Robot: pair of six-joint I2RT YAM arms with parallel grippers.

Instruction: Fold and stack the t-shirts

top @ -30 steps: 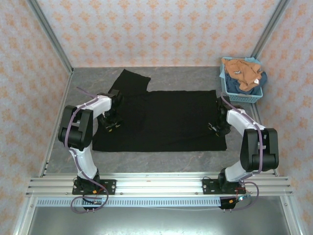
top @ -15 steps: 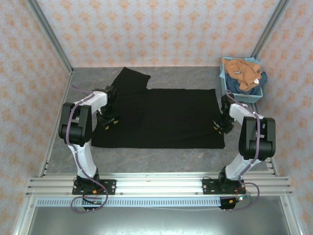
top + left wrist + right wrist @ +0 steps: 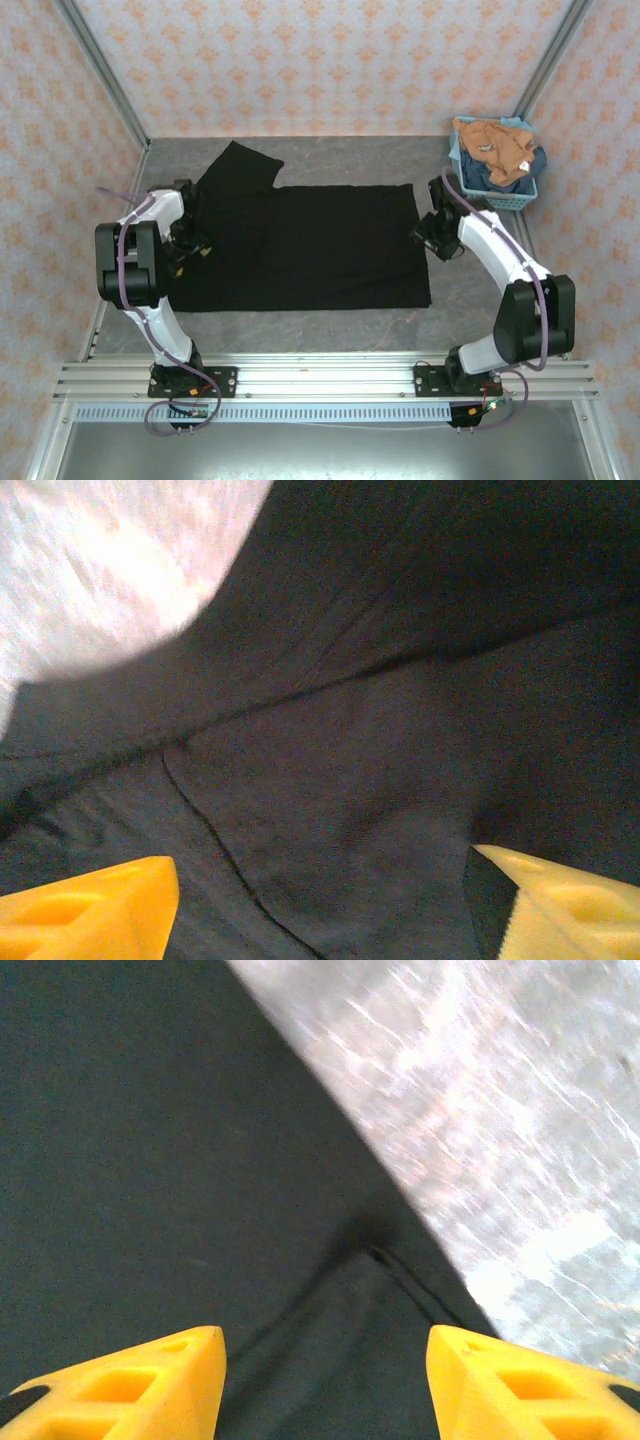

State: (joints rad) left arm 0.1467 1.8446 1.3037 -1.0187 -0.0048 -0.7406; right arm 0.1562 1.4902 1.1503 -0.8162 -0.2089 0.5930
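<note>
Big black tee [image 3: 310,245] lies spread flat across mid bench [image 3: 330,325], one sleeve [image 3: 240,165] sticking out twd back-left. L tool [image 3: 188,243] sits at its left edge, R tool [image 3: 432,236] at its right edge nr the back corner. Wrist cams: both tools released, yellow fingers [image 3: 150,1380] spread wide w/ black cloth under the gap. Orange-tan tee [image 3: 495,145] is heaped over dark blue tee [image 3: 480,175] in the light blue basket [image 3: 497,200], back-right, apart from the black one.
</note>
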